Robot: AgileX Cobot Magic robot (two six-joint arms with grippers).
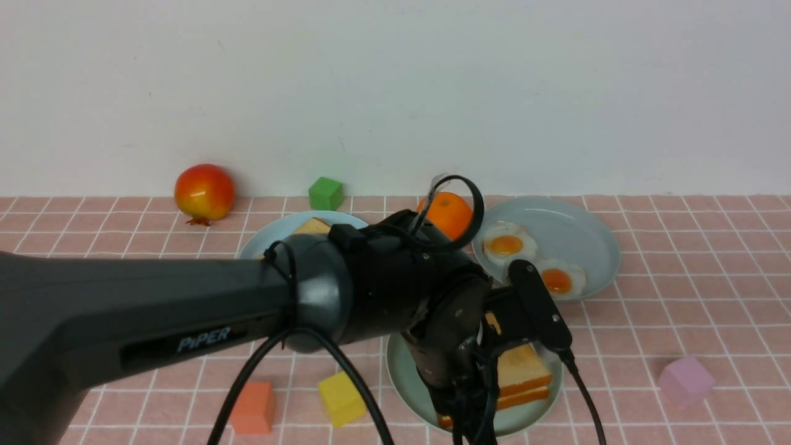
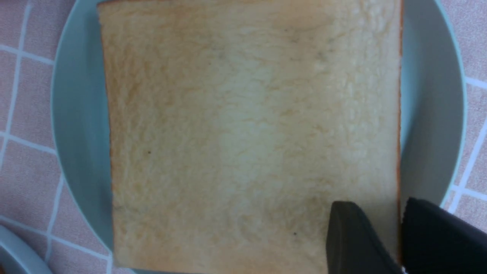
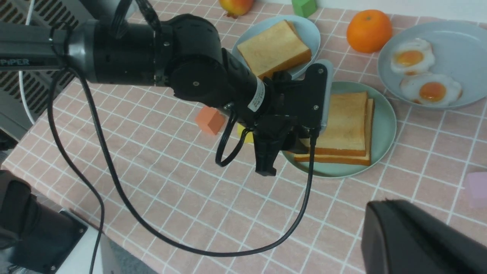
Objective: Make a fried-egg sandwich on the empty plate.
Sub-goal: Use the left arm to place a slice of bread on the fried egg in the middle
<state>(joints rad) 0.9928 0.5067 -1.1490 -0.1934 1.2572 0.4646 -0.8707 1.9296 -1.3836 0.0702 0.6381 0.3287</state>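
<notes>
Counted: 3 plates, 4 cubes, 2 fruits, 2 eggs, 2 grippers.

From L: bulky matte-black left arm (image 1: 154, 309) across the pink tiled cloth (image 1: 680, 296), cut off at the frame edge, covering much of the middle. Behind it, a round glossy red-yellow fruit (image 1: 204, 191) by the wall. At the near edge, an orange cube (image 1: 253, 408), partly behind a cable. Next, a pale blue plate (image 1: 272, 238) w/ thick golden toast (image 3: 274, 47), mostly hidden by the arm in front view; slice count there unclear. Then a green cube (image 1: 325, 193) at the back and a yellow cube (image 1: 341, 398) in front. Smooth orange (image 1: 448, 214), part-hidden by a cable loop.

Centre-R: mint plate (image 3: 382, 125), matte, low rim, holding 2 square toast slices (image 3: 346, 121) stacked flat. Orange-brown crusts, upper slice shifted a bit off the lower. Anything between them hidden. At the top slice's edge, left gripper (image 2: 399, 224), its two black fingers (image 2: 357, 243) straddling the crust w/ a thin gap — gripping or released, cannot tell.

Further R: 2nd pale blue plate (image 1: 593, 235) w/ the 2 glossy white eggs (image 1: 507, 244), orange yolks, side by side & touching, one partly behind the wrist camera. Lilac cube (image 1: 686, 380) alone, soft-edged. Last, right gripper (image 3: 411, 228) — only a blurred black mass in its own wrist view, clenched shut, well apart from the plates.
</notes>
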